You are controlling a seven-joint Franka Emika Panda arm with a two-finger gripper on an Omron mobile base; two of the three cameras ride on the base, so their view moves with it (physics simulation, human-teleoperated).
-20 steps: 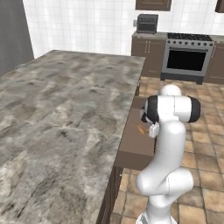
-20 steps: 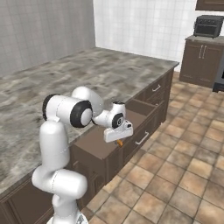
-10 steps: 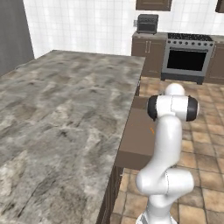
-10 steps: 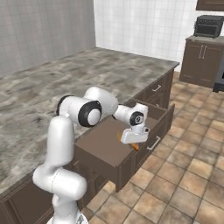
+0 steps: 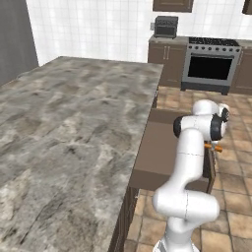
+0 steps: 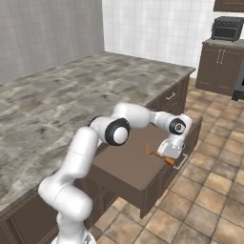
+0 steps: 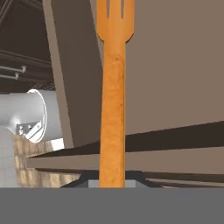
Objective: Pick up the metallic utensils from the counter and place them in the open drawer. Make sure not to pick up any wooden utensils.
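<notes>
My gripper (image 6: 167,152) hangs over the open drawer (image 6: 125,164), near its front panel, shut on the thin orange fork (image 6: 148,151). In the hand view the fork (image 7: 113,87) runs straight up from between the fingertips, its short tines over the drawer's brown floor (image 7: 175,65). From the left base view, the drawer (image 5: 160,147) sticks out from under the counter (image 5: 74,128), and a bit of the fork (image 5: 213,146) peeks out behind my wrist. The marbled counter top (image 6: 52,100) lies bare. The wooden utensils are out of view.
A black oven range (image 5: 210,69) and a toaster (image 5: 166,26) on dark cabinets stand at the far wall. Tan tiled floor (image 6: 209,190) spreads around the island. The drawer's front panel (image 6: 186,152) juts into the aisle.
The arm has swung outward along the drawer toward its front panel, carrying the orange fork with it. The counter has stayed put, but the drawer has slid further open.
</notes>
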